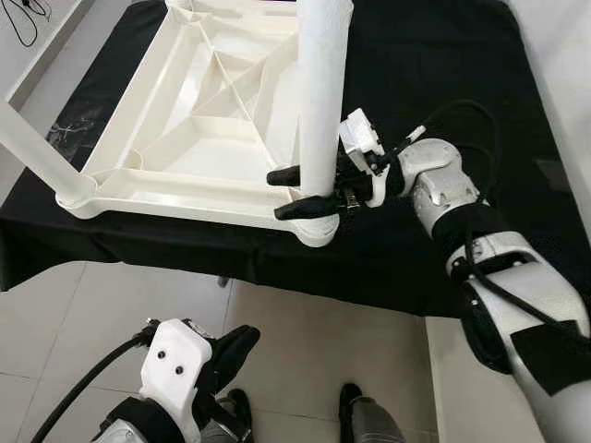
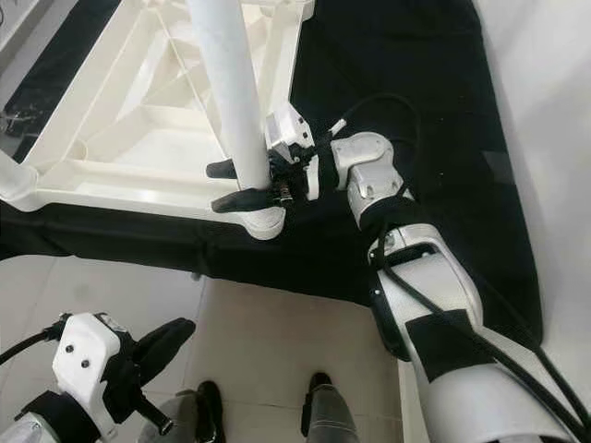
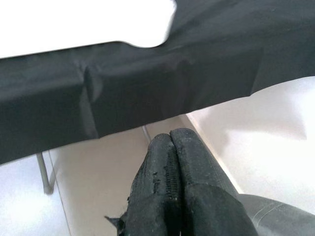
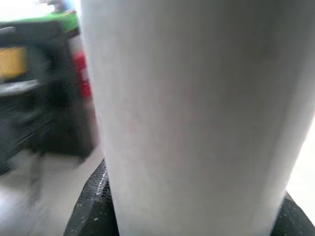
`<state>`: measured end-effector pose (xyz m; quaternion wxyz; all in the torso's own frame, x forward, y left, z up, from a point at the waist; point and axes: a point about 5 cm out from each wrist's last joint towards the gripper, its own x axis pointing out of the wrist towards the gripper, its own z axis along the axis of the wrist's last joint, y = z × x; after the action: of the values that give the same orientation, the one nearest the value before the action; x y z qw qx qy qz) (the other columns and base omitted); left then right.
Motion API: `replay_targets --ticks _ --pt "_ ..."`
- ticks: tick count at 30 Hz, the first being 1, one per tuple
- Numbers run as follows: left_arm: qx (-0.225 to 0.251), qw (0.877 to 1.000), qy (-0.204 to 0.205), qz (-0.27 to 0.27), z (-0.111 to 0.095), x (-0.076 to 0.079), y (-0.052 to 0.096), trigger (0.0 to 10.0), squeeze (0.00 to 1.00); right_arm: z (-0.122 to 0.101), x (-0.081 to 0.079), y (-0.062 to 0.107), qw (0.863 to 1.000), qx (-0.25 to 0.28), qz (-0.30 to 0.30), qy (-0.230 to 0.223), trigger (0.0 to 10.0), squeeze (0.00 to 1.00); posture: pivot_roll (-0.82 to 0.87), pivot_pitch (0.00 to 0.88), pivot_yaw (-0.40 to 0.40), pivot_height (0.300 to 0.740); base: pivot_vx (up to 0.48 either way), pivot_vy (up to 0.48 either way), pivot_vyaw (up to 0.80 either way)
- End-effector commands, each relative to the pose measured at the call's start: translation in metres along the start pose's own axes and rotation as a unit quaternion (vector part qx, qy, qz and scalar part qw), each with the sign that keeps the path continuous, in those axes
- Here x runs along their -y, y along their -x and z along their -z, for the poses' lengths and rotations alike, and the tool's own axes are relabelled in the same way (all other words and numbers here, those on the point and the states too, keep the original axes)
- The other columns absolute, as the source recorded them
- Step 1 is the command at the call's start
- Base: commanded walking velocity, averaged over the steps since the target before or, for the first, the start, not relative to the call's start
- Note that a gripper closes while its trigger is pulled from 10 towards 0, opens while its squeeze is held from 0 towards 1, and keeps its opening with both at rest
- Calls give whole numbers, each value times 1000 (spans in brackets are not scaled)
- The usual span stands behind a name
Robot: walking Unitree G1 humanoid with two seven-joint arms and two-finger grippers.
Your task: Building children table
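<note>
Upturned white tabletop [image 1: 199, 138] lies on black-draped table [image 1: 443, 55]. Right gripper [image 1: 297, 192], jaws clamped around upright white leg [image 1: 323, 83] just above near corner socket. Left gripper [image 3: 172, 172] low over floor tiles, jaws pressed together, empty.

No readable text, labels or numbers anywhere here, just plain white plastic and black cloth.

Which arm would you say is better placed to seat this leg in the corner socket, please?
Right. The right gripper already clasps the white leg, upright in the tabletop's near corner socket. The left gripper hangs shut, low over the floor, below the black cloth's edge.
</note>
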<state>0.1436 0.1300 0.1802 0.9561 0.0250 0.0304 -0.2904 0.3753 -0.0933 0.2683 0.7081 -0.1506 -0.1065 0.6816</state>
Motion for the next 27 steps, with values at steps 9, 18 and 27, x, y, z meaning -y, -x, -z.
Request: replay_targets --ticks 9,18,27 --pt "-7 1000 5 5 5 1 -3 10000 0 53 -10 -8 965 -84 242 -47 10000 0 77 339 -2 740 0 0 0" --pt "-3 1000 4 5 7 -2 -7 10000 0 78 -36 2 858 -196 469 -72 10000 0 55 314 -13 740 0 0 0" --pt "2 1000 -3 -1 10 -7 -15 10000 0 81 -67 -29 807 -187 548 -115 10000 0 54 269 -16 740 0 0 0"
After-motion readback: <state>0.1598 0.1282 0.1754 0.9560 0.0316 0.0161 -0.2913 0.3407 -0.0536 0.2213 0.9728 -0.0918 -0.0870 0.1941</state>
